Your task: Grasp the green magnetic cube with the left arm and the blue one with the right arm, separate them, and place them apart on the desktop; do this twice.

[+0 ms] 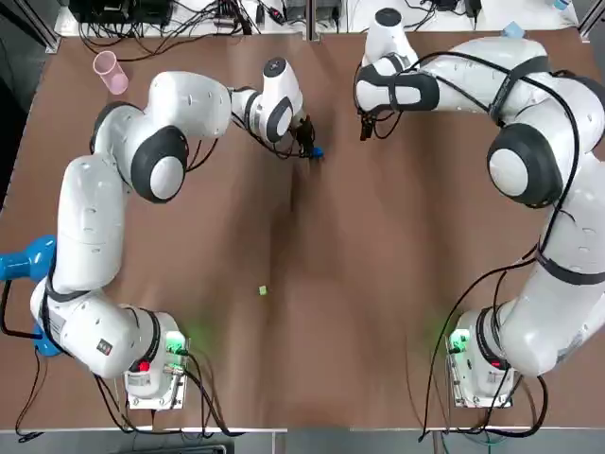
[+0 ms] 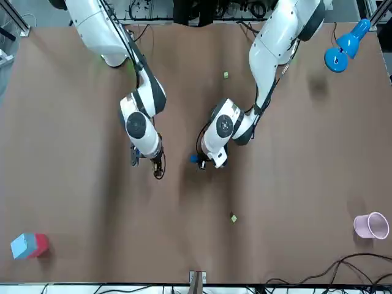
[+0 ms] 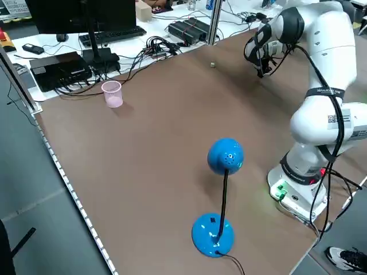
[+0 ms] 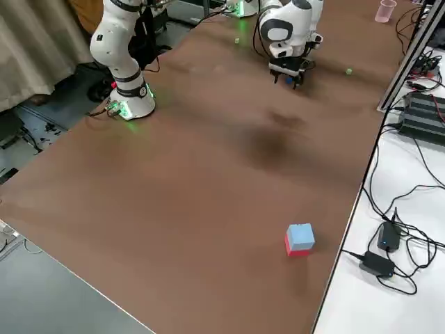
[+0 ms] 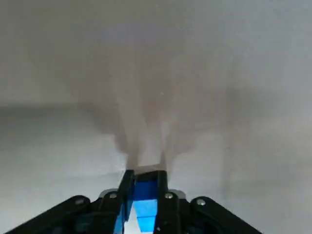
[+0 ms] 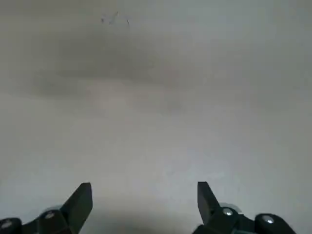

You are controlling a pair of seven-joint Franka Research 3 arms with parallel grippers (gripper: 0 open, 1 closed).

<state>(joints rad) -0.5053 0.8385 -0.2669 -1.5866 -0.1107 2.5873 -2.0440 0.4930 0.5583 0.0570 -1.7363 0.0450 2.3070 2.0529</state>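
Observation:
My left gripper (image 1: 308,144) is at the far middle of the table, shut on a small blue cube (image 5: 145,195) that shows between its fingers in the left wrist view and beside them (image 1: 318,151) from above. No green cube is in it. My right gripper (image 1: 366,130) hangs a short way to its right, open and empty (image 6: 144,204). One small green cube (image 1: 263,290) lies alone on the table nearer the bases. A second green cube (image 2: 233,217) lies toward the far edge, beyond the grippers.
A pink cup (image 1: 111,72) stands at the far left corner. A blue desk lamp (image 1: 24,260) is at the left edge. A red-and-blue block (image 2: 27,245) sits at the far right corner. Cables run along the far edge.

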